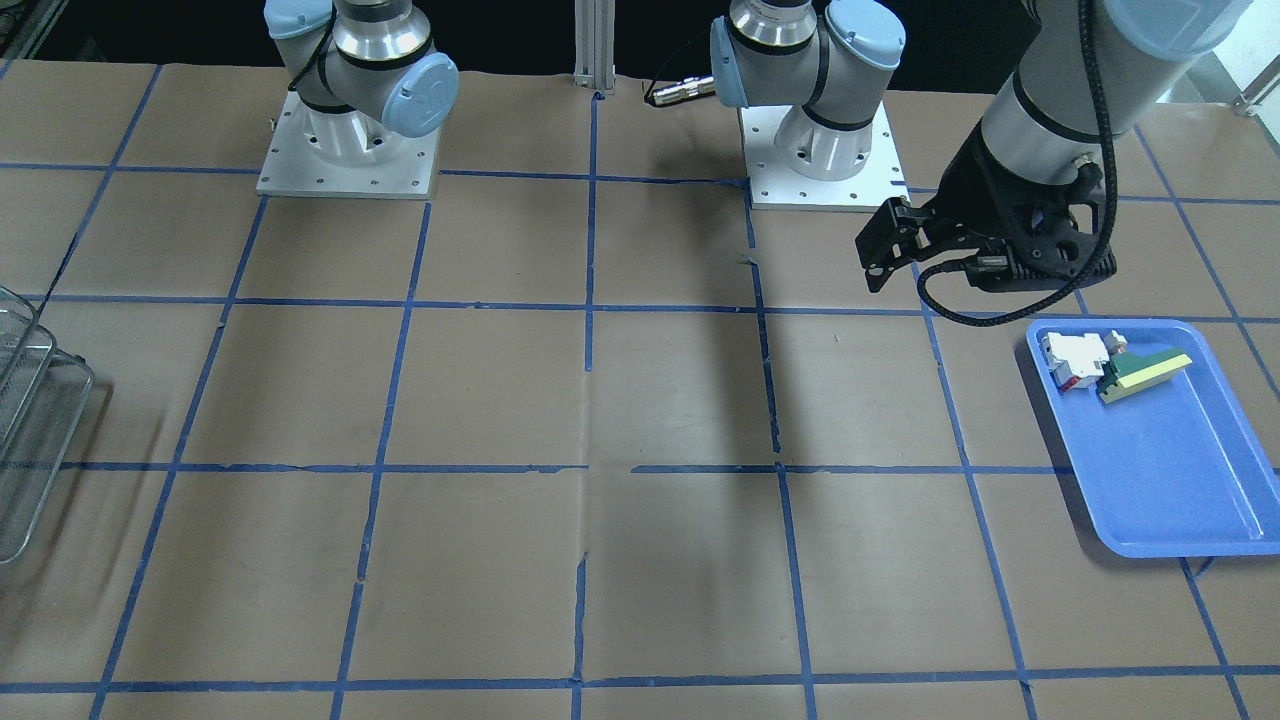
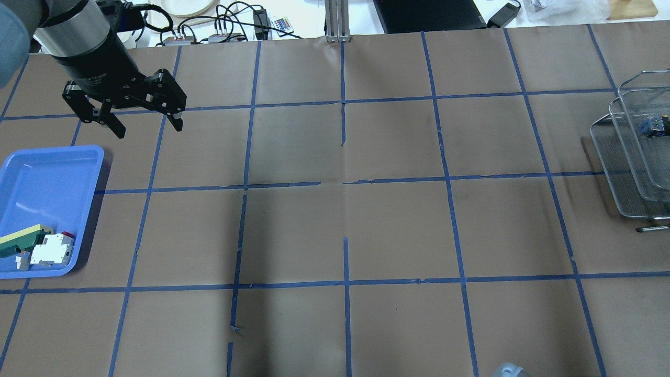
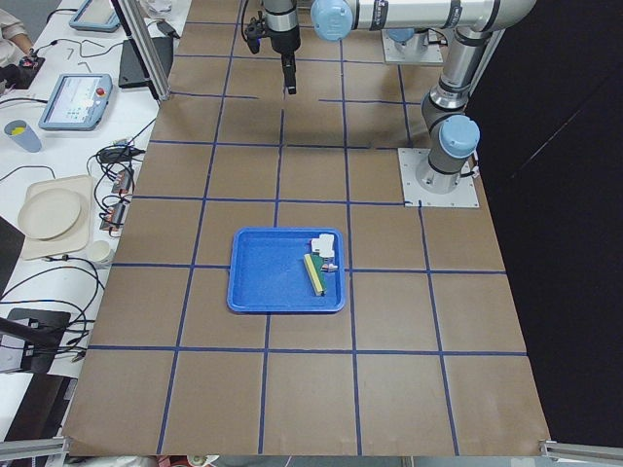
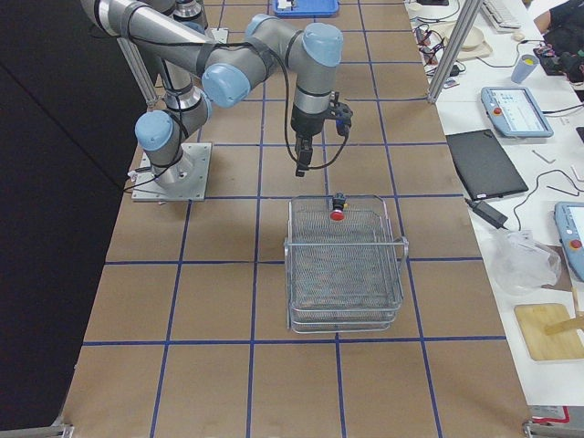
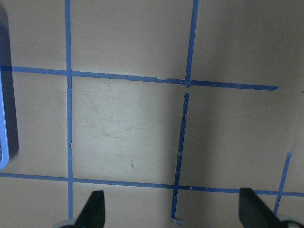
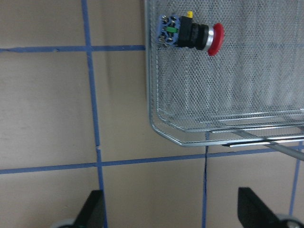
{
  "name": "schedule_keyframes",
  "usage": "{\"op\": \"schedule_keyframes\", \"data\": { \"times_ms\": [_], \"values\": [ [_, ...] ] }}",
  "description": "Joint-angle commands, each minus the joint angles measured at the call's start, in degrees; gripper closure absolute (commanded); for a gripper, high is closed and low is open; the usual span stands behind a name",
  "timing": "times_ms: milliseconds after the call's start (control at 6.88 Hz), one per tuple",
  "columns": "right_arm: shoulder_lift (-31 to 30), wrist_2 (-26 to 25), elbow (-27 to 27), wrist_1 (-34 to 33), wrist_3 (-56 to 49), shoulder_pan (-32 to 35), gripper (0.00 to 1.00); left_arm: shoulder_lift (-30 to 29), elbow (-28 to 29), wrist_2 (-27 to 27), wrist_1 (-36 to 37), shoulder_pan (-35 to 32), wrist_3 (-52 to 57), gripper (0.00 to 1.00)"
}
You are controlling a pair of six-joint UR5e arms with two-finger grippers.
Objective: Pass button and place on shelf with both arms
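Now button [image 6: 192,35] in shelf [image 6: 199,99] — right tool [image 6: 173,211] beside shelf, wide, empty; left tool [image 2: 149,130] wide.

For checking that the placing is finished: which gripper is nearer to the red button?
Right. The right gripper hovers beside the shelf holding the button; the left gripper is far away, by the blue tray.

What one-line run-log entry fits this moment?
button: on its side in shelf top tier | left gripper: open, empty | right gripper: open, empty, beside shelf | stage: button placed
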Motion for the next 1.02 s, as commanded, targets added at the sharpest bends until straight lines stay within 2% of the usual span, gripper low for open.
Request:
{"op": "schedule_keyframes", "data": {
  "times_ms": [0,436,582,727,873],
  "values": [
    [-3.3,6.3,-0.1,5.5,10.3,3.4,0.0,0.0,0.2,0.0,0.3,0.0,0.1,0.0],
    [-4.4,5.5,0.1,5.8,35.0,24.9,0.0,0.1,0.9,-0.4,0.5,0.0,0.0,0.0],
    [-4.5,5.3,0.4,5.8,38.7,31.4,0.0,-0.4,1.1,-0.4,0.8,0.0,0.0,0.0],
    [-4.7,5.4,1.6,5.8,40.7,35.3,0.0,-0.3,1.6,-0.4,1.2,0.3,0.0,0.0],
    [-5.7,5.5,3.5,5.8,40.8,36.1,0.0,-0.4,1.4,-0.2,1.2,0.2,0.0,0.0]
  ]
}}
